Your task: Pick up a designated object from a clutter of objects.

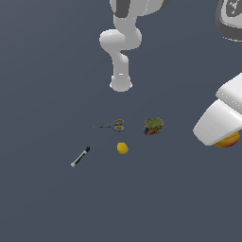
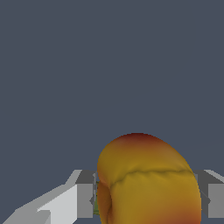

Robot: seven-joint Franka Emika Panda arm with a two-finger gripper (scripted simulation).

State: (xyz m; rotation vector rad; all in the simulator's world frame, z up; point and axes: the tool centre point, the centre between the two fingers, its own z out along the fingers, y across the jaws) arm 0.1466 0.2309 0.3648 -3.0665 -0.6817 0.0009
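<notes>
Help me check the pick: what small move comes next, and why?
Probably a short straight lift. In the wrist view the peach-like fruit sits between the gripper jaws, which flank it on both sides, so it looks gripped; the lemon and scissors lie apart.

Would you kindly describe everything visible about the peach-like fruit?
The peach-like fruit is rounded, orange-yellow with a dark red patch and a shallow crease across its smooth skin. In the wrist view it sits between the gripper fingers, which flank it closely. In the exterior view only an orange sliver shows beneath the white arm, apart from the other items.
</notes>
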